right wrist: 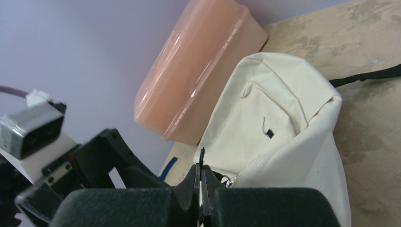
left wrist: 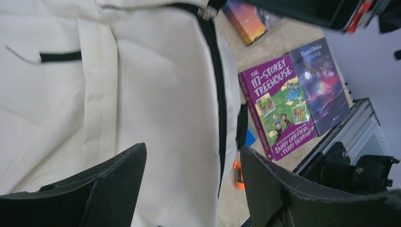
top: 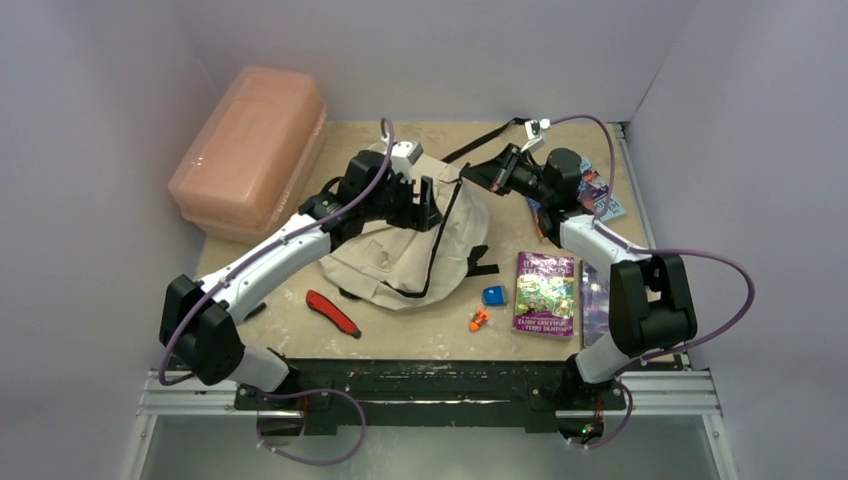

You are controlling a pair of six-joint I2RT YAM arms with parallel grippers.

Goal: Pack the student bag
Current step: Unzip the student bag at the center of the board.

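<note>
while left gripper (left wrist: 193, 150) gapes over student bag (left wrist: 142, 71) | right gripper (right wrist: 202, 171) pinches its trim

Plain pale lilac-grey walls (top: 90, 120) close in the left, back and right sides. The surface (top: 420, 335) is a beige, mottled, scuffed board. An aluminium rail (top: 690, 392) runs along its near edge. Light falls soft and even.

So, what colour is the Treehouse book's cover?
Purple; the Treehouse book shows best from the left wrist.
</note>
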